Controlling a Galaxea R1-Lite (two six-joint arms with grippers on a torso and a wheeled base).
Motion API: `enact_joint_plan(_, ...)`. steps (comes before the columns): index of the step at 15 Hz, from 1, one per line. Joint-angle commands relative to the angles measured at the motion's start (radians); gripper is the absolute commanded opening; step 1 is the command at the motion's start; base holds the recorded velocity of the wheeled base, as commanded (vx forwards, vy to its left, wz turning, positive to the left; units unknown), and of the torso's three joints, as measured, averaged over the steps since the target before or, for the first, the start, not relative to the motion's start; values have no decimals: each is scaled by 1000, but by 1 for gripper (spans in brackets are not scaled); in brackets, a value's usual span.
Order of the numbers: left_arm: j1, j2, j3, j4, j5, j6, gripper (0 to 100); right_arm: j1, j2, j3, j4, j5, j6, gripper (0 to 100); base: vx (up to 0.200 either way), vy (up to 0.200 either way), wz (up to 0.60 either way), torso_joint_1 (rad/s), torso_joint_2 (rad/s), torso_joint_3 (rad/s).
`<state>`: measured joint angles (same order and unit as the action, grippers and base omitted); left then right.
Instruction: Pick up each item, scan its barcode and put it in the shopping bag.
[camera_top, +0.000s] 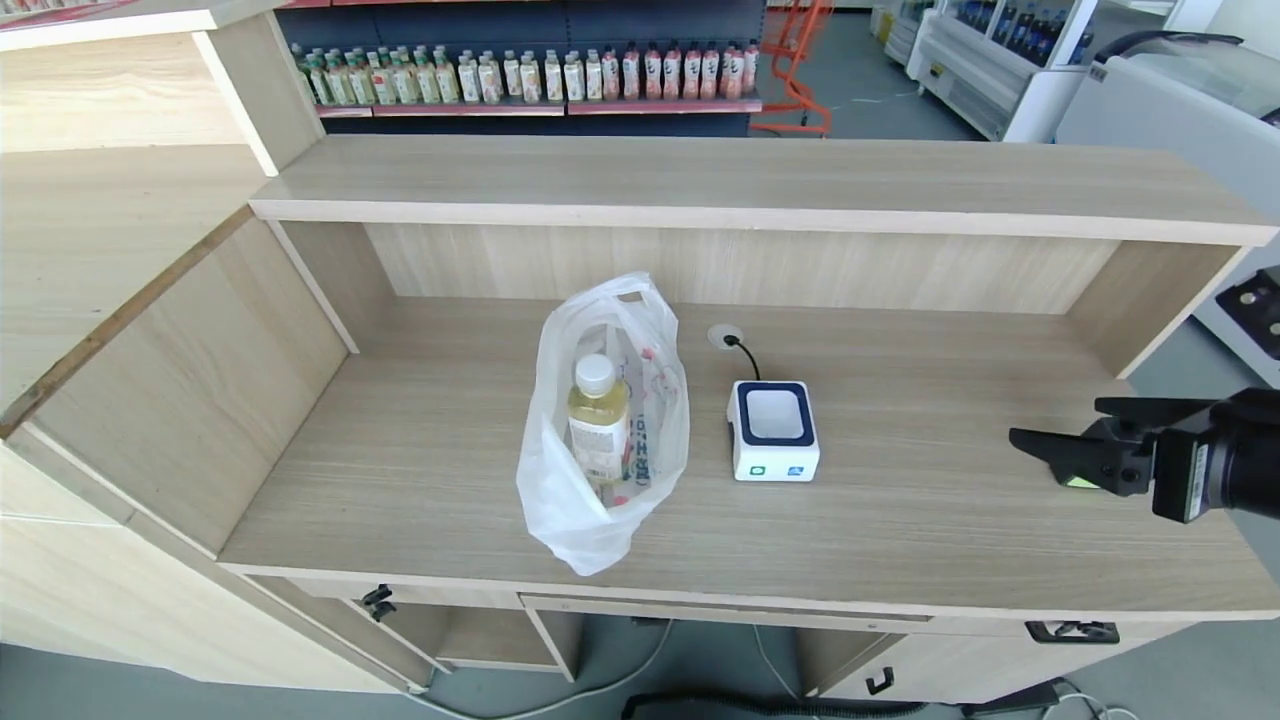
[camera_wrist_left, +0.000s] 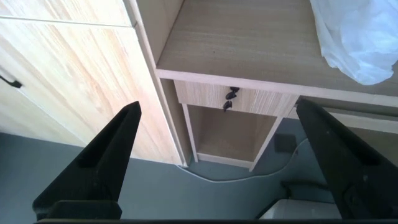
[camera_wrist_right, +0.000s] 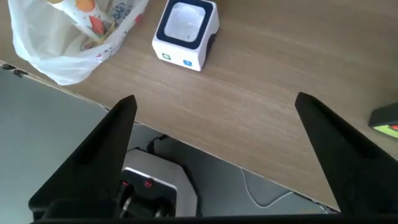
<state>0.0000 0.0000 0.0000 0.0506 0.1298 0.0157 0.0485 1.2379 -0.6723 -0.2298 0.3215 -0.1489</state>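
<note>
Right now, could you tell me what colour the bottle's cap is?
White; the cap of the bottle shows best in the head view.

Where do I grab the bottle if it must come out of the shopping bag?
Probably the neck just under the white cap of the bottle, coming from above through the open mouth of the shopping bag. The cap end faces that opening, while plastic wraps the body's sides.
</note>
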Motion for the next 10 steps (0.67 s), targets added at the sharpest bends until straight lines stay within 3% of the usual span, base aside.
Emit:
enact_joint_plan(1,0,2,0,0,1,0,100,1,0,10,-2,-1,0,100,0,0,0,0,0,0)
enact_joint_plan(2,0,0,0,0,1,4,100,-1,0,11,-2,-2,0,100,0,0,0,0,0,0)
enact_joint_plan(10,0,2,0,0,1,3,100,-29,11,11,3,-75,-1,100,0,-200,0,2,2,4)
